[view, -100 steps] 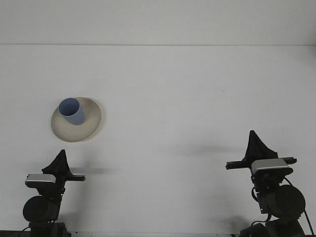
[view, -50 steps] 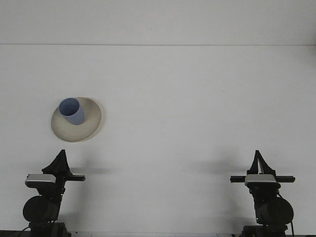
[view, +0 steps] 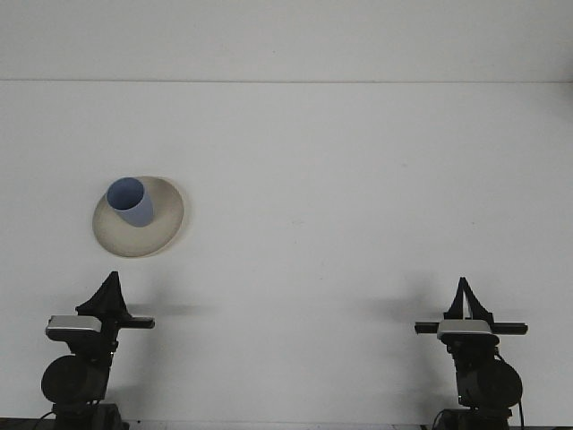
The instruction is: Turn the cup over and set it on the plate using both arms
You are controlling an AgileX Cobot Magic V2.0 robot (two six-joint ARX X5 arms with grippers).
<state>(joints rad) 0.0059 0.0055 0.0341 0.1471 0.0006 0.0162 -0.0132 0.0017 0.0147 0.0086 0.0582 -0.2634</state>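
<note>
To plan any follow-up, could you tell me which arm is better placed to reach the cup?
Left, probably. The cup stands mouth-up on the plate at the table's left, almost straight ahead of the left gripper. The right gripper sits far across the table.

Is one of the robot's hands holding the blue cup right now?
No, nothing is held. The blue cup stands on the plate, mouth up, and the left gripper is just short of the plate, while the right gripper is far from it, near the table's front edge.
</note>
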